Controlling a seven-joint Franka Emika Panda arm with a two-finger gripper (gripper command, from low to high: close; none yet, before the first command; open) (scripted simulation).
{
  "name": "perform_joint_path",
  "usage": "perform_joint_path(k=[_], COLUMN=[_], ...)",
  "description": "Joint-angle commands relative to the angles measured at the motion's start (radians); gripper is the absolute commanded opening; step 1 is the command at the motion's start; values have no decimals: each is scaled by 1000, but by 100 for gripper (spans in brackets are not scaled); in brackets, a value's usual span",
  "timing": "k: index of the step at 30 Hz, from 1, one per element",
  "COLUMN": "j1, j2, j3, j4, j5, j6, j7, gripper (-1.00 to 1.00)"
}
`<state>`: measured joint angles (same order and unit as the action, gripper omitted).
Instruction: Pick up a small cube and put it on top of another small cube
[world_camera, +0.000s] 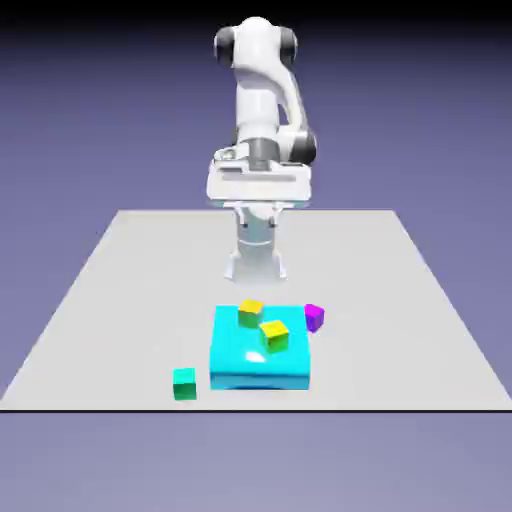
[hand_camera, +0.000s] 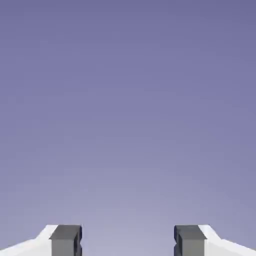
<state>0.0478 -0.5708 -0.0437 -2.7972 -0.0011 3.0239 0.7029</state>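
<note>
The gripper (hand_camera: 128, 240) is spread, with nothing between its tips. The green cube (world_camera: 185, 384) sits near the table's (world_camera: 130, 290) front edge, seemingly flat on it, toward the exterior view's left corner.

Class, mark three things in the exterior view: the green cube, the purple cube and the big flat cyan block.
Green cube (world_camera: 185, 384): exterior view, its front side.
Purple cube (world_camera: 315, 318): exterior view, its visible side.
Cyan block (world_camera: 240, 380): exterior view, its front face.
</note>
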Motion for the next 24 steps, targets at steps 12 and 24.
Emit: perform_joint_path(k=[12, 24], j1=[356, 713], j2=[-8, -16], j3=[-435, -870], j4=[128, 255], j5=[-11, -21], j6=[-130, -260], j7=[-379, -758], gripper=[0, 0])
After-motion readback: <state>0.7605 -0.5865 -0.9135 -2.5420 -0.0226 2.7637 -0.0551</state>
